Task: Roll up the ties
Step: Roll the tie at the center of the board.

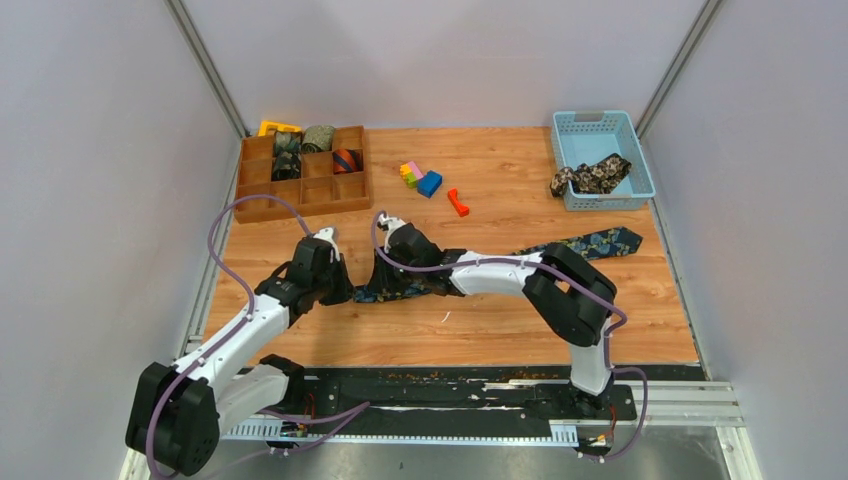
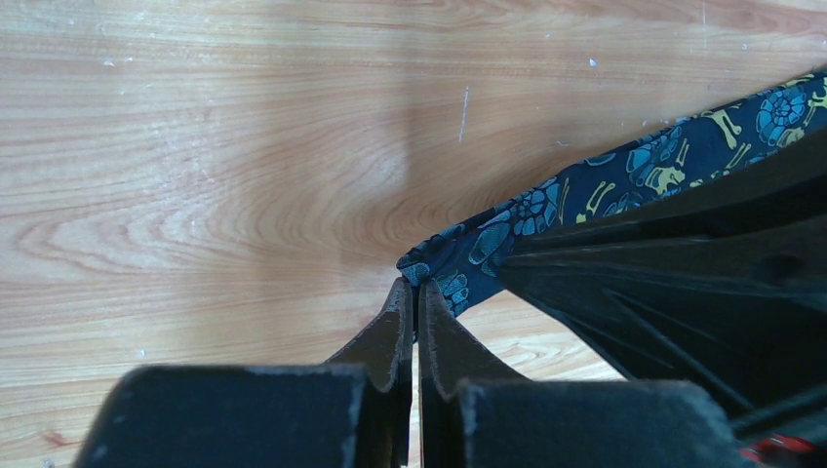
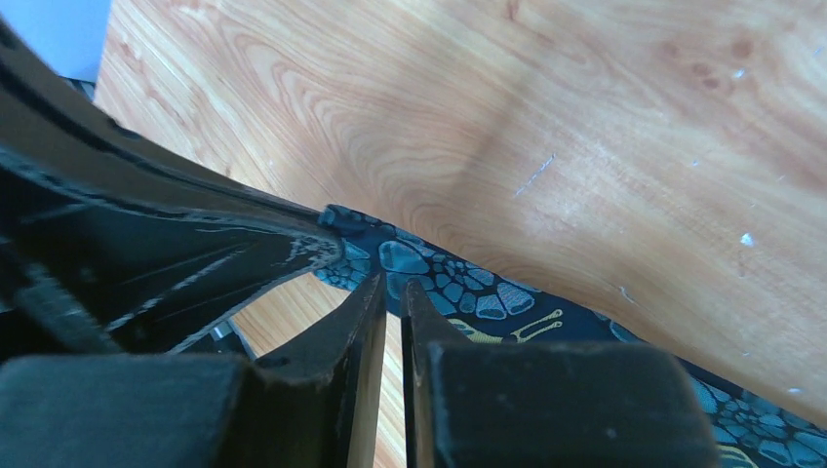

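wood surface (image 1: 500, 320), navy paisley tie (image 1: 590, 243) stretched across the middle
looks soft and slippery, best grabbed at the end: left pincer (image 2: 413, 285) pinches it shut, right pincer (image 3: 392, 285) narrow, grip unclear

The right gripper (image 3: 391, 292) has its jaws nearly together, tips at the edge of the tie (image 3: 468, 292). The tie runs lower-right across the table (image 3: 488, 117). A black ribbed part (image 3: 166, 253) touches its end.

The wooden table (image 1: 500, 330) carries a compartment tray (image 1: 300, 208), blue basket (image 1: 610, 201), blocks (image 1: 428, 183) and a navy tie (image 1: 600, 243).
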Action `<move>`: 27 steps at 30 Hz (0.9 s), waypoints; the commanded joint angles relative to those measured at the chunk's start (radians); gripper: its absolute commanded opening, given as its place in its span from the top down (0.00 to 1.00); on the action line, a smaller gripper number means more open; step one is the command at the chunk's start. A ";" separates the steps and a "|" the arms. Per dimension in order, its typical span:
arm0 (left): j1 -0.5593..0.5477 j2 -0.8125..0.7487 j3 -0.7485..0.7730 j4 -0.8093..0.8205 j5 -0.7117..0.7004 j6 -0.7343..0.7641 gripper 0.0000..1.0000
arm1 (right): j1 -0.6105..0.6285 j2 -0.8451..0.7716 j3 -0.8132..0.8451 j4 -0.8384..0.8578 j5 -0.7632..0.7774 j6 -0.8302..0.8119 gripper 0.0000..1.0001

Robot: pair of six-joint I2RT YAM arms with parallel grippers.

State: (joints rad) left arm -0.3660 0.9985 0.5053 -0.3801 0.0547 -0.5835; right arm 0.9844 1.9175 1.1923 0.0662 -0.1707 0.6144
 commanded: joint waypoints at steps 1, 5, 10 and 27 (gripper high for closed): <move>0.004 -0.032 0.025 -0.006 0.014 0.026 1.00 | 0.015 0.049 0.043 0.043 -0.023 0.035 0.88; 0.004 -0.038 0.021 -0.007 0.018 0.027 1.00 | 0.024 0.080 0.058 0.022 -0.024 0.025 0.89; 0.004 -0.034 0.019 -0.003 0.016 0.030 1.00 | 0.054 0.071 0.046 0.004 -0.025 0.019 0.90; 0.004 -0.046 0.021 -0.031 0.003 0.044 1.00 | 0.072 -0.078 0.087 -0.219 0.153 -0.032 0.91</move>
State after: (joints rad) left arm -0.3660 0.9749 0.5053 -0.4046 0.0658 -0.5545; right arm 1.0706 1.8980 1.2106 -0.0952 -0.1047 0.6151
